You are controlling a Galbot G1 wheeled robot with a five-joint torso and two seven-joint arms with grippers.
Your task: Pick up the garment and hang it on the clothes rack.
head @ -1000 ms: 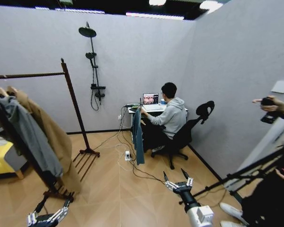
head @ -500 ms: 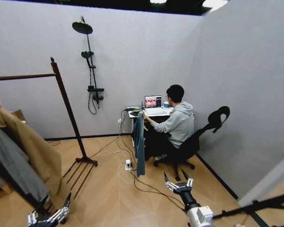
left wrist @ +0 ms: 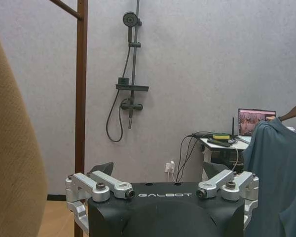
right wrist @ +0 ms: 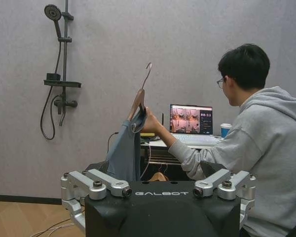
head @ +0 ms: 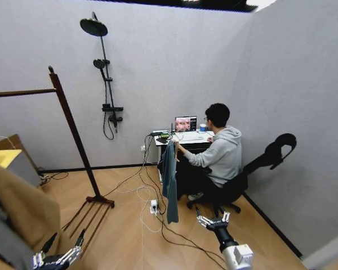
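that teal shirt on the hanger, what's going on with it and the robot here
A seated person's hand holds the teal shirt up by its wooden hanger, beside a desk with a laptop. The robot has not taken it: the left gripper and the right gripper are both open and empty, low in the head view, apart from the shirt. The clothes rack stands to the robot's left, with a tan coat in the near-left foreground.
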